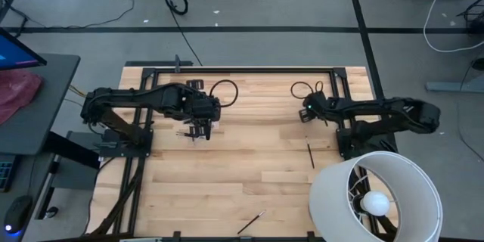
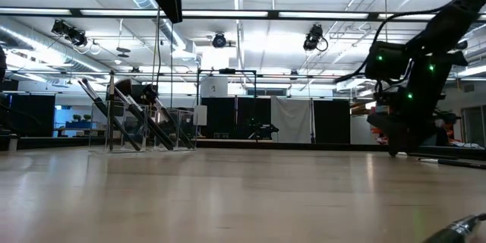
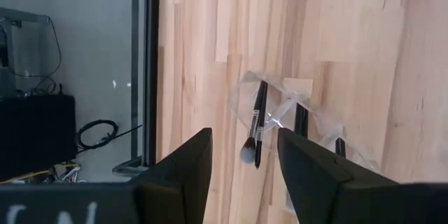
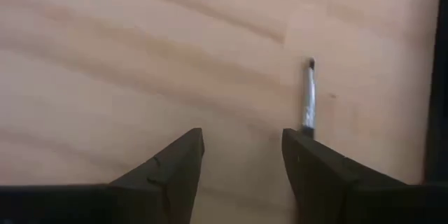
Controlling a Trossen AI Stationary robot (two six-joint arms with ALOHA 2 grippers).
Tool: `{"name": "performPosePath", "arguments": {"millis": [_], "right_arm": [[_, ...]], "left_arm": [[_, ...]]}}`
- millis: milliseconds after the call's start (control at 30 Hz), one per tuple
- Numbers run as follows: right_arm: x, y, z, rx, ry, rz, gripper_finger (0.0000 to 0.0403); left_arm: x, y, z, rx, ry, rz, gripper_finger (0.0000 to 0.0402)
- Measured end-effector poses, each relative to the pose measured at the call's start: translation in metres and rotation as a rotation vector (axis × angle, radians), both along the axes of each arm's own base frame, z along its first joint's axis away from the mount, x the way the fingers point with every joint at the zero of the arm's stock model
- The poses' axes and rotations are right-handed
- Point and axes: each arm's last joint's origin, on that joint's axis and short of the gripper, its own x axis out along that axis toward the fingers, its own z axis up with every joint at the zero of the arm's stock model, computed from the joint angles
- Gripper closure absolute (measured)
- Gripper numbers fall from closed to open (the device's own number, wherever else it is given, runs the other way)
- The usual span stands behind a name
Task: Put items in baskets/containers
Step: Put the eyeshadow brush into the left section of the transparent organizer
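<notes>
The left end effector (image 1: 198, 130) hangs over the clear container (image 2: 144, 125) near the back left of the wooden bench (image 1: 227, 174), fingers spread and empty; several brushes (image 2: 133, 118) lean inside the container. The right end effector (image 1: 308, 112) sits low near the back right of the bench, fingers spread and empty. One brush (image 1: 310, 154) lies on the bench near the right arm's base, and another brush (image 1: 251, 223) lies near the front edge beside the white lamp shade (image 1: 376, 197).
</notes>
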Motion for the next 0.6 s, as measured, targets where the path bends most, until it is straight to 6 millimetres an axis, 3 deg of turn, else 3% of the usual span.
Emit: {"name": "performPosePath", "arguments": {"millis": [133,233,400,500,600], "right_arm": [[-0.007,-0.004,-0.006,-0.012,-0.013,-0.023,0.0197],[-0.004,-0.005,-0.004,-0.015,-0.001,0.063,0.0197],[0.009,-0.01,0.028,-0.071,0.073,0.071,0.0197],[0.002,-0.014,0.044,-0.08,0.205,-0.028,0.0197],[-0.003,-0.02,0.047,-0.038,0.177,-0.129,0.0197]], "left_arm": [[0.0,-0.001,0.0,-0.029,0.001,-0.008,0.0234],[0.0,-0.002,-0.001,-0.06,0.003,-0.018,0.0234],[0.001,0.0,-0.001,-0.06,-0.003,-0.013,0.0234],[0.001,0.0,-0.001,-0.065,-0.005,-0.013,0.0234],[0.001,0.0,-0.001,-0.066,-0.005,-0.013,0.0234]]}}
